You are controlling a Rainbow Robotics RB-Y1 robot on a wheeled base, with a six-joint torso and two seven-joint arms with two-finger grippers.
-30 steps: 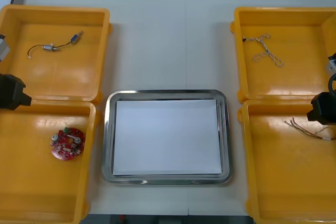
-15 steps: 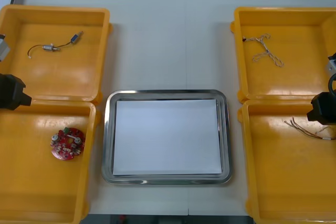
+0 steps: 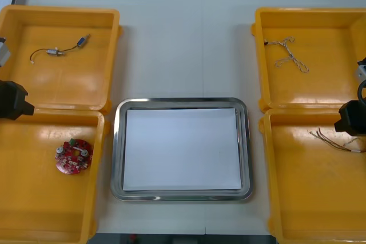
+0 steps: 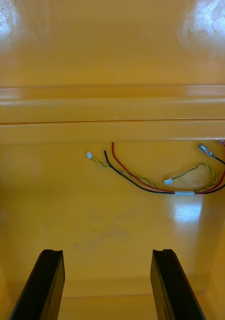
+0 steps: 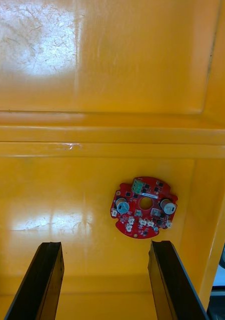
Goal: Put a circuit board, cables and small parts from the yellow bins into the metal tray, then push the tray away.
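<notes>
Lower left of frame: round red circuit board, flat on floor of lower-left yellow bin. At left edge, left gripper, fingers wide apart, holding nothing, board just beyond them. Centre frame: metal tray, white inside. At right edge, right gripper, also spread wide and empty, facing red and yellow cable in lower-right bin.

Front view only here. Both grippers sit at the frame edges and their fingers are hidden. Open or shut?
Observer: Left gripper is open, nothing between its fingers.
Operator: And the right one?
Observer: Right gripper is open as well, empty, over the floor of a yellow bin.
Operator: What's the cable near it made of?
Observer: The cable is red, yellow and black wires joined by a white band. It lies beyond the fingers, untouched.
</notes>
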